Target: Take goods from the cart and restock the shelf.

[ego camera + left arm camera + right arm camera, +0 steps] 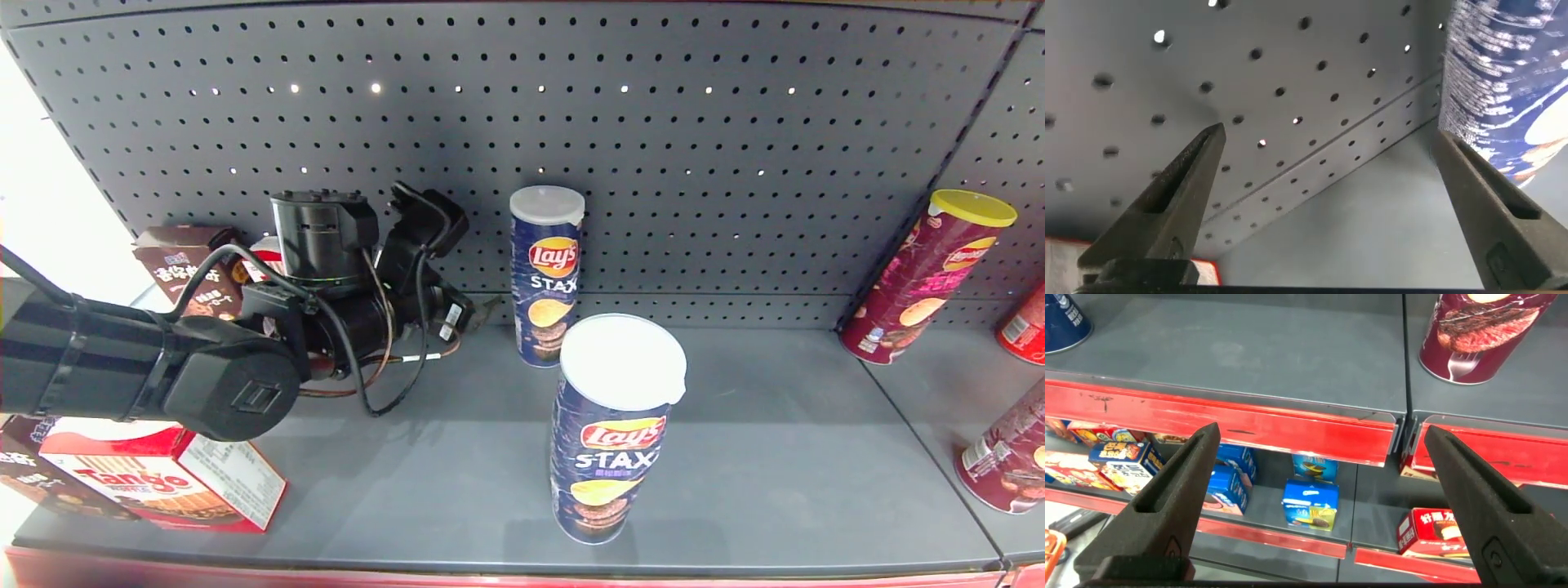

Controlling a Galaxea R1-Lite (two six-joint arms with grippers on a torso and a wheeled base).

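Front can and back can: dark blue tubes, white lids, upright (labels out); left gripper, right gripper both spread wide.

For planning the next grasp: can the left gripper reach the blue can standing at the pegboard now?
Probably yes. The left gripper is open, right beside the rear blue can, with nothing between them. The front blue can stands nearer the shelf edge, out of the way.

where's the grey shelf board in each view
head view: grey shelf board under the front blue can
left wrist view: it meets the pegboard beside the back blue can
right wrist view: behind the red front strip
shared landmark: the red front strip, also in head view
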